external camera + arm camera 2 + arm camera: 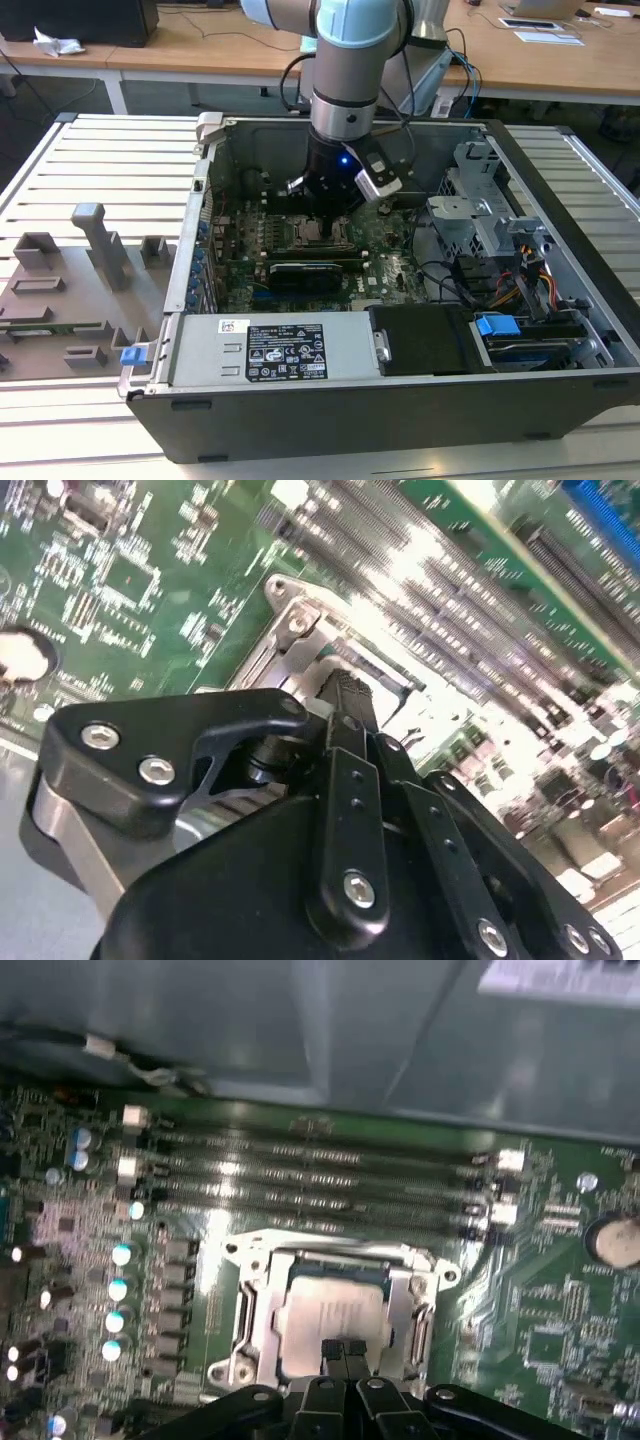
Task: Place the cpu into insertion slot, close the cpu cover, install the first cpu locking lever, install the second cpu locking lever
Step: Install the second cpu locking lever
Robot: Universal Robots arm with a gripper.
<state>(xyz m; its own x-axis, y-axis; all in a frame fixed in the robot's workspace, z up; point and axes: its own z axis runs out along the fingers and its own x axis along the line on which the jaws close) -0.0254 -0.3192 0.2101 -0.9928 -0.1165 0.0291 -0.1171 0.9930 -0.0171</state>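
Note:
The cpu (335,1310), a silver-grey square, lies in the insertion slot (300,1265) on the green motherboard. The cpu cover (262,1300), a silvery metal frame, lies flat around the chip with the chip showing through its window. My gripper (344,1352) stands right over the near edge of the chip, its two black fingertips pressed together with nothing between them. In the second wrist view one black finger (345,695) points down at the socket's metal frame (292,620). In the exterior view the gripper (325,215) hangs low inside the open computer case above the socket (312,236).
Long memory slots (320,1175) run just beyond the socket. A coin battery (615,1240) sits to one side. The case walls (205,190), a power supply box (275,350), a drive cage (480,210) with cables, and a grey fixture tray (70,290) surround the work area.

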